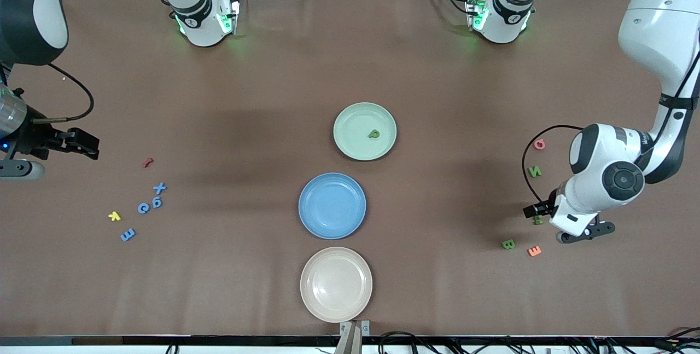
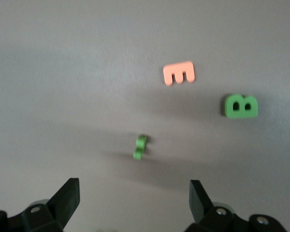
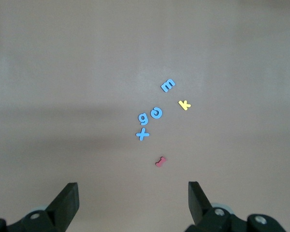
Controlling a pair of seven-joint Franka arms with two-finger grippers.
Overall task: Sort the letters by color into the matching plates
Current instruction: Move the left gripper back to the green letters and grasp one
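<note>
- Down the middle of the table (image 1: pixel 229 97) three plates line up: the mint green plate (image 1: pixel 350 145), then the blue plate (image 1: pixel 314 222) at its 7 o'clock and nearer the front camera, then a beige plate (image 1: pixel 322 302) at the 6 o'clock edge of the front view.
- One green letter P (image 1: pixel 373 134) lies inside the mint green plate, toward its 3 o'clock side; the blue plate holds no letter.
- Toward the right arm's end, at about 9 o'clock from the blue plate, four blue letters cluster: X (image 1: pixel 159 187), a 'g' (image 1: pixel 157 202) just beside it, a 'G' (image 1: pixel 143 208) and E (image 1: pixel 127 234).
- A red piece (image 1: pixel 147 162) and a yellow K (image 1: pixel 114 215) lie close to that cluster.
- Toward the left arm's end lie a green N (image 1: pixel 534 170), a green B (image 1: pixel 508 244), a small green letter (image 1: pixel 538 219) partly hidden by the wrist in the front view, a pink letter (image 1: pixel 539 144) and an orange E (image 1: pixel 534 251).
- The left gripper (image 2: pixel 134 193) hangs over the small green letter, jaws released and spread wide, grasping nothing; in its wrist view the letter sits between the fingertips (image 2: pixel 70 191) but clear of them.
- The right gripper (image 3: pixel 133 195) is over bare table near the red piece, jaws also spread wide and empty.
</note>
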